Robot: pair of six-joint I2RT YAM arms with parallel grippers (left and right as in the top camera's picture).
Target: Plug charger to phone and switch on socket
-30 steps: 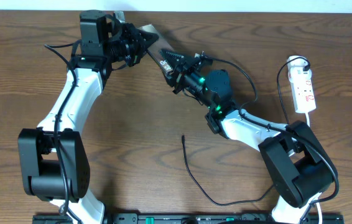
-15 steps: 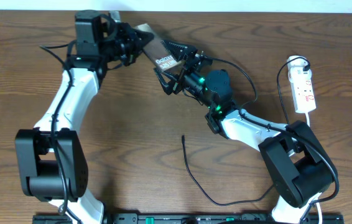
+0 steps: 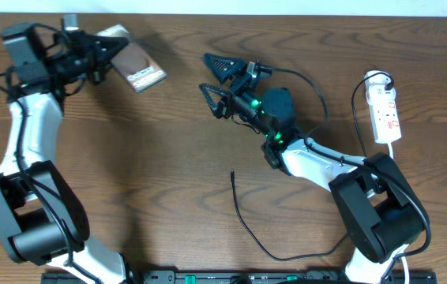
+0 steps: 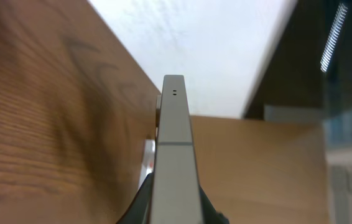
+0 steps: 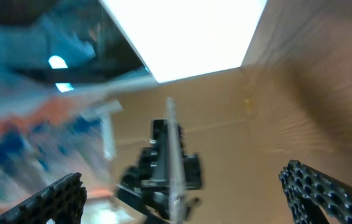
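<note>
The phone [image 3: 134, 63], a brown slab with white lettering, hangs at the table's far left in my left gripper [image 3: 107, 54], which is shut on its end. The left wrist view looks along the phone's thin grey edge [image 4: 175, 155], black jaws pressed to both sides. My right gripper [image 3: 212, 75] stands wide open in the upper middle, empty, well apart from the phone. In its wrist view, the phone's edge [image 5: 171, 155] and the left gripper appear blurred between its fingertips. The charger's black cable [image 3: 247, 229] lies on the table, tip near the middle. The white socket [image 3: 386, 112] lies at the right.
A white cord [image 3: 359, 118] loops from the socket down the right side. A black cable [image 3: 306, 87] arcs over the right arm. The table's far edge meets a white surface [image 3: 287, 6] just beyond both grippers.
The right gripper has opened and let go of the phone. The left arm has swung far to the left, carrying the phone away from the right gripper.
</note>
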